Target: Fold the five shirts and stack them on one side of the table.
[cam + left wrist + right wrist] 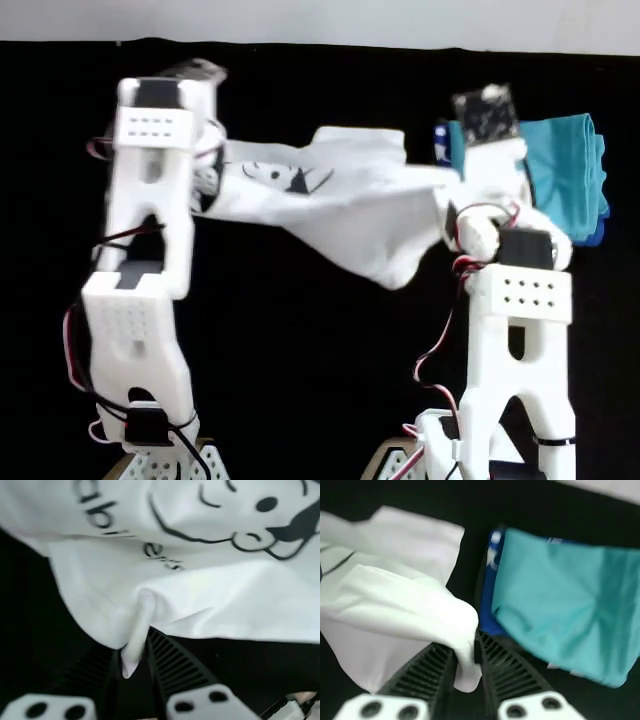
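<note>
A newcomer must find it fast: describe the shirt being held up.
Over the black table, the white shirt hangs stretched between the left tool and right tool, each pinching an edge. Unlike the folded teal shirt beside it, it is unfolded and carries a black cartoon print.
</note>
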### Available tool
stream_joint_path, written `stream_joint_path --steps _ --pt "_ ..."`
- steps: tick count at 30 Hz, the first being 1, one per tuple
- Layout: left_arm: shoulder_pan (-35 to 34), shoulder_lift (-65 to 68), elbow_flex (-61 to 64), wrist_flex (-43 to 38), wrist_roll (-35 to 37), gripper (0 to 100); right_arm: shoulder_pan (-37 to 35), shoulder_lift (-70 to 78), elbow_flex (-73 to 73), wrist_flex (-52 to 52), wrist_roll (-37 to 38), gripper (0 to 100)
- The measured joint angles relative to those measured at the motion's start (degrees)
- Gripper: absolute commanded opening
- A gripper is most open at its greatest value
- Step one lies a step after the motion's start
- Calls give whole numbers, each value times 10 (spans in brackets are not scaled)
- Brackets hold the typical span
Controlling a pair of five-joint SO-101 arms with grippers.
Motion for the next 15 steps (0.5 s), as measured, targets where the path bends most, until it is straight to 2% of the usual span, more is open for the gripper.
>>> stream_joint_path --steps 5,15 --pt "-50 -120 -4 1 0 9 0 47 -119 8 -1 5" --pt "-140 -427 -10 5 0 9 -49 55 -403 143 -3 5"
